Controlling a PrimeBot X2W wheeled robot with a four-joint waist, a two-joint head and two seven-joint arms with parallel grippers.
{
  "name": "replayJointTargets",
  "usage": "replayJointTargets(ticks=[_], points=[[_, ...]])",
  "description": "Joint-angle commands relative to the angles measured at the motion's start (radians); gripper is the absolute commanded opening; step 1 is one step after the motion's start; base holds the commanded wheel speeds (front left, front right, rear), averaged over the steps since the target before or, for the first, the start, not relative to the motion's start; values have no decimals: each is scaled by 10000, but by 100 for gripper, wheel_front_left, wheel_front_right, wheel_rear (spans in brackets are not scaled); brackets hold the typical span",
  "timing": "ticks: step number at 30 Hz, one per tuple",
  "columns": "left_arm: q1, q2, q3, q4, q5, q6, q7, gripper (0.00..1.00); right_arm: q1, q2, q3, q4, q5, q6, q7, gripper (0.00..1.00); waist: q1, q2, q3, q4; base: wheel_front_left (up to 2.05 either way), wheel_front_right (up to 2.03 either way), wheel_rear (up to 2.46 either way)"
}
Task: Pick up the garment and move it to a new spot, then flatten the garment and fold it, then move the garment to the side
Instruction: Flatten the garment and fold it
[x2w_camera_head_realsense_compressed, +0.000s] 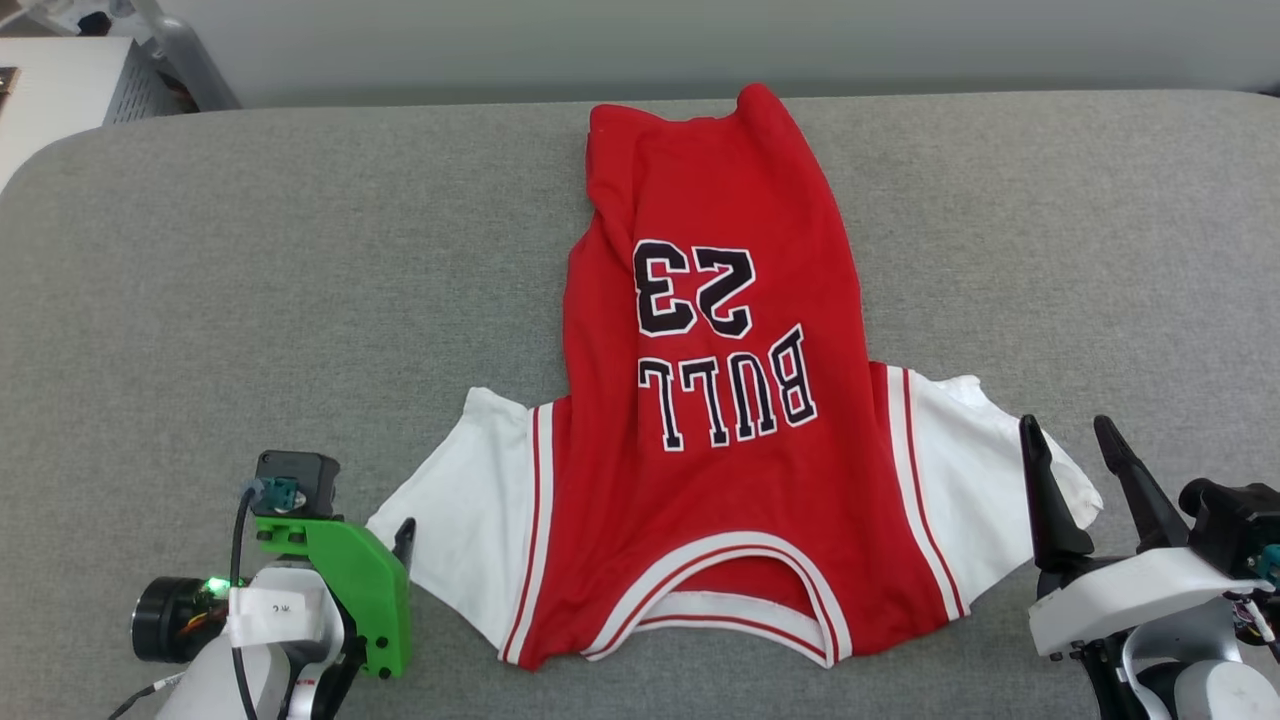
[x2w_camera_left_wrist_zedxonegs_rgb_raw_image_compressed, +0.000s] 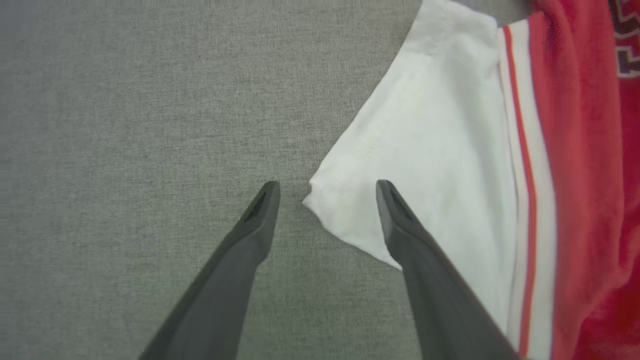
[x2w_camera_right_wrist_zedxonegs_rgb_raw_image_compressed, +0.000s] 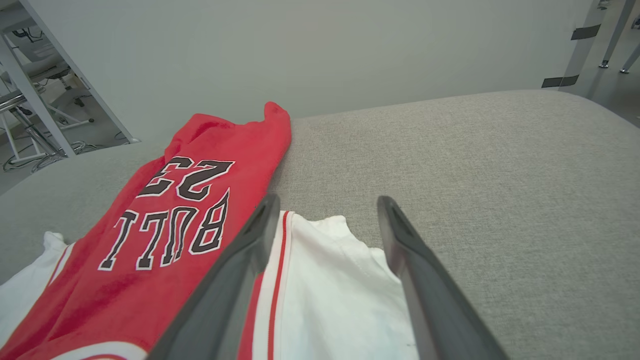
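Red jersey-style T-shirt with short white sleeves and black "BULL 23" lettering (x2w_camera_head_realsense_compressed: 715, 400): lies print-up about mid-way across the grey fabric-covered tabletop (x2w_camera_head_realsense_compressed: 200, 300). The striped collar is toward the near edge and the hem is close to the far edge. Both sleeves are spread out sideways. The red body is drawn in narrow, with its long sides rolled under and one hem corner peaked.

Left gripper (x2w_camera_left_wrist_zedxonegs_rgb_raw_image_compressed: 328, 186): near the near-left corner, fingers spread wide and holding nothing. In the left wrist view the tip of the white left sleeve (x2w_camera_left_wrist_zedxonegs_rgb_raw_image_compressed: 425, 150) sits between the two fingers. I cannot tell whether they touch the cloth.

Right gripper (x2w_camera_right_wrist_zedxonegs_rgb_raw_image_compressed: 328, 199): toward the near-right corner, fingers likewise apart and empty. It is poised over the outer part of the white right sleeve (x2w_camera_head_realsense_compressed: 970, 470), apparently above it rather than on it.

Step in hand (judgement): flattening. The shirt is laid out but no fold has been made.

Next move calls for: each gripper to come down on its sleeve end and close on the cloth alone, not the table covering. Both should then pull outward evenly so the narrowed body opens. An uneven pull would likely skew the shirt.
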Motion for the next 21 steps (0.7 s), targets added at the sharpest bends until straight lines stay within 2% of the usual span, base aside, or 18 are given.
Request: replayJointTargets(ticks=[1,7,12,13,14,15,18,21], points=[[-180,99,1,79,131,76,1,100,-179,-28,38,-26,-40,-7,-79,100,0,0,212,-129,0,0,0],[-258,101,-159,700,176,99,187,100,-310,-38,52,12,-36,-7,-127,100,0,0,419,-178,0,0,0],[-305,-34,-393,1387,-29,-162,435,100,-329,-53,36,71,-77,-7,-113,100,0,0,414,-90,0,0,0],[-298,-78,-414,1508,-122,-235,481,54,-323,-56,46,87,-87,-7,-102,100,0,0,379,-70,0,0,0],[-289,-140,-422,1630,-251,-326,513,22,-314,-58,44,110,-94,-7,-88,100,0,0,325,-41,0,0,0],[-283,-191,-434,1689,-363,-438,500,0,-305,-62,44,130,-96,-7,-76,100,0,0,265,-15,0,0,0],[-262,-302,-307,1710,-613,-606,125,0,-223,-85,39,196,-97,-7,-33,100,0,0,12,76,0,0,0],[-170,-297,-100,1486,-688,-579,-392,0,-75,-110,0,252,-90,-7,22,100,0,0,-289,172,0,0,0]])
